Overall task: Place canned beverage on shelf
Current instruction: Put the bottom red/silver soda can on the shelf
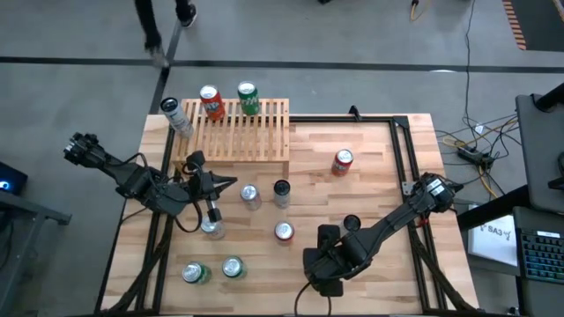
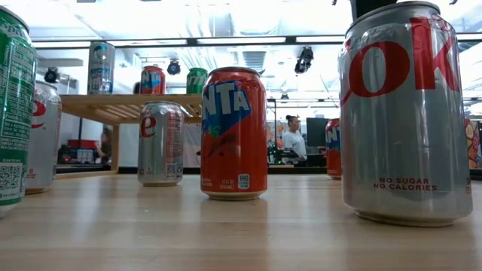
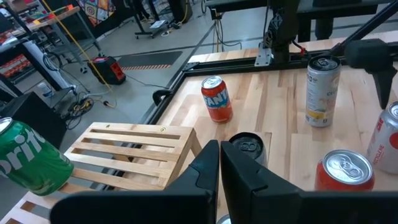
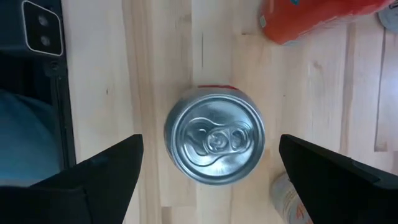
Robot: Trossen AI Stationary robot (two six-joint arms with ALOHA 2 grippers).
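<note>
A silver Coke can stands upright on the table near its front edge, and looms large in the low view. My right gripper hangs above it, pointing down and open. Its fingers stand on either side of the can's top without touching. In the high view this gripper hides the can. The light-wood slatted shelf sits at the far left and carries a white can, an orange can and a green can. My left gripper hovers shut and empty by the shelf's near edge.
Loose cans stand on the table: an orange Fanta just beyond my right gripper, a silver one, a dark one, another orange one, and two near the front left. A black rail runs along the right side.
</note>
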